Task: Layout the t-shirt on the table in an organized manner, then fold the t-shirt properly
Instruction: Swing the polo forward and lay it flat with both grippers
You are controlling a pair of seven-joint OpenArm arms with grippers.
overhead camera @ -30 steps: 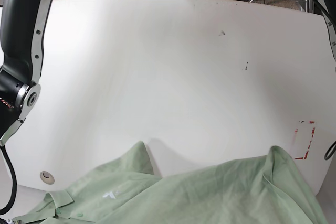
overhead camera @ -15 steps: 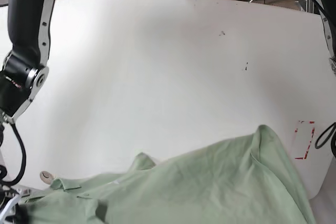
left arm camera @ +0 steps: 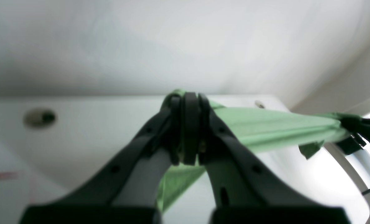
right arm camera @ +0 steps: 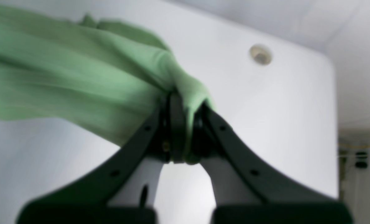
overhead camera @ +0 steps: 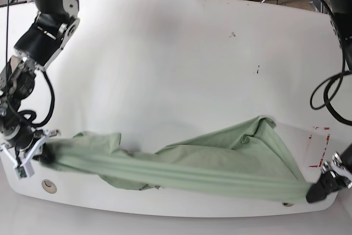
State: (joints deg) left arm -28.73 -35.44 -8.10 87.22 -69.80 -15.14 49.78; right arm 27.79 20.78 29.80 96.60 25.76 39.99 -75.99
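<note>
The soft sage-green shirt (overhead camera: 209, 163) is pulled into a long, taut band along the near edge of the smooth white counter (overhead camera: 176, 70), its knit fabric gathered in lengthwise folds with a loose flap rising near the red tape marks (overhead camera: 320, 147). The left gripper (overhead camera: 319, 190) is pinching one bunched end; the right gripper (overhead camera: 44, 155) is pinching the other, beside a round cable hole (overhead camera: 49, 185).

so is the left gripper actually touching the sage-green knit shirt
Touching. In the left wrist view the left gripper has its jaws shut on a bunch of the sage-green knit shirt, with fabric pinched between them and stretched away taut.
</note>
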